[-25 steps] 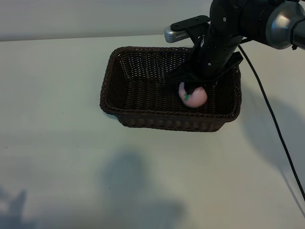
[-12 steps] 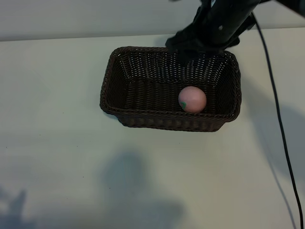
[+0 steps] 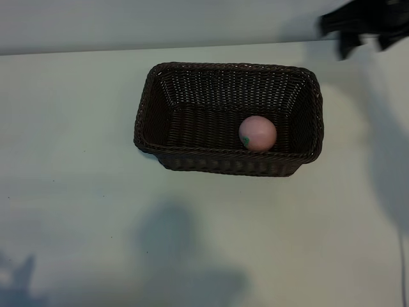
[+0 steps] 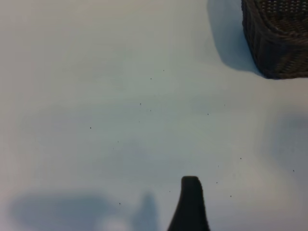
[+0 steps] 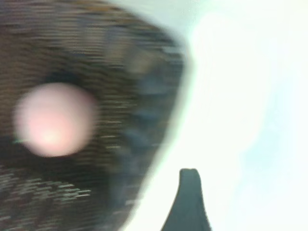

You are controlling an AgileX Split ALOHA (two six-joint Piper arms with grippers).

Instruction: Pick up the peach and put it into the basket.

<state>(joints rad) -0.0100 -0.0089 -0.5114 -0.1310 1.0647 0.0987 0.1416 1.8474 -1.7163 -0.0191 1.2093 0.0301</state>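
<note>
Peach in basket, right arm off to the side.

The peach [image 3: 258, 133] lay free inside the basket [image 3: 160, 157] on the bench [image 3: 77, 192]; right end effector [image 3: 361, 29] stood wide, empty, beyond the far right corner.

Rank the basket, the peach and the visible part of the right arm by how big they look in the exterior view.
1. Basket, largest by far.
2. and 3. Right gripper and peach: the gripper is cut off by the view's edge and nearer the camera, so their order is unsure.
</note>
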